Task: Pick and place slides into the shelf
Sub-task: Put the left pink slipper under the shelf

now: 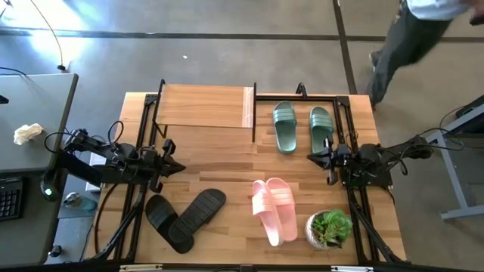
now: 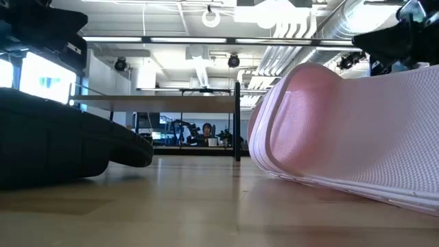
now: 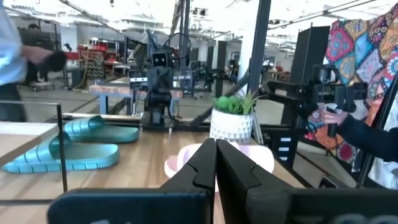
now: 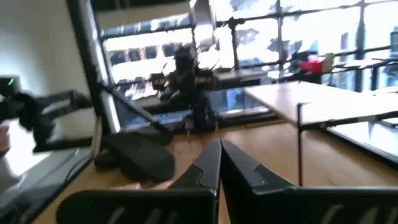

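Slides (image 1: pixel 274 209) crowd the plant (image 1: pixel 329 228); both grippers' fingers (image 3: pixel 214 165) are closed, empty; your pink grasp risks toppling it.

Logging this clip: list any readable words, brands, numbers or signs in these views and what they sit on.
None can be read.
The pink slides, black slides and green slides show no legible brand.
The shelf top is plain wood.
The white plant pot bears only a faceted pattern.
The keyboard keys are too small to read.
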{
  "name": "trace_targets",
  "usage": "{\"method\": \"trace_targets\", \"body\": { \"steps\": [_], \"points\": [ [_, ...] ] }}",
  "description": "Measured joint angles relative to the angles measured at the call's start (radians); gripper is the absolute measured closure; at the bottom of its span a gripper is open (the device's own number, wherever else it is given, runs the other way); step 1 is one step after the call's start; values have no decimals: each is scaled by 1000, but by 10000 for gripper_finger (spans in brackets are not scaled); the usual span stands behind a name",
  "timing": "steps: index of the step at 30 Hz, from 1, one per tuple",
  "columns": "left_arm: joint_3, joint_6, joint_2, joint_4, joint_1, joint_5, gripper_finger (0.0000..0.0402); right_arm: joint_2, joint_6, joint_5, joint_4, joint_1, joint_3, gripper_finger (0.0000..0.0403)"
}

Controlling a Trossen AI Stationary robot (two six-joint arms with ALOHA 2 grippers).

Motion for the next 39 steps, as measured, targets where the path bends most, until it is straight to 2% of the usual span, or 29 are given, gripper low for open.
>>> {"method": "trace_targets", "body": {
  "steps": [5,7,12,15,20,25,29,32,39],
  "points": [
    [0,0,0,-2,0,0,401,0,24,150,92,0,0,402],
    [0,0,0,-6,0,0,401,0,46,177,114,0,0,402],
    [0,0,0,-2,0,-1,401,0,151,197,208,0,0,402],
    [-1,-2,0,72,0,1,401,0,183,216,211,0,0,402],
    [-1,-2,0,231,0,124,401,0,189,216,192,0,0,402],
    [-1,-7,43,307,-1,148,401,0,189,217,192,0,0,402],
    [8,-11,157,396,-1,154,401,0,187,229,192,0,0,402],
    [69,-16,283,396,0,152,401,0,187,231,192,0,0,402],
    [285,67,713,380,0,147,401,0,186,231,191,0,0,402]
  ]
}}
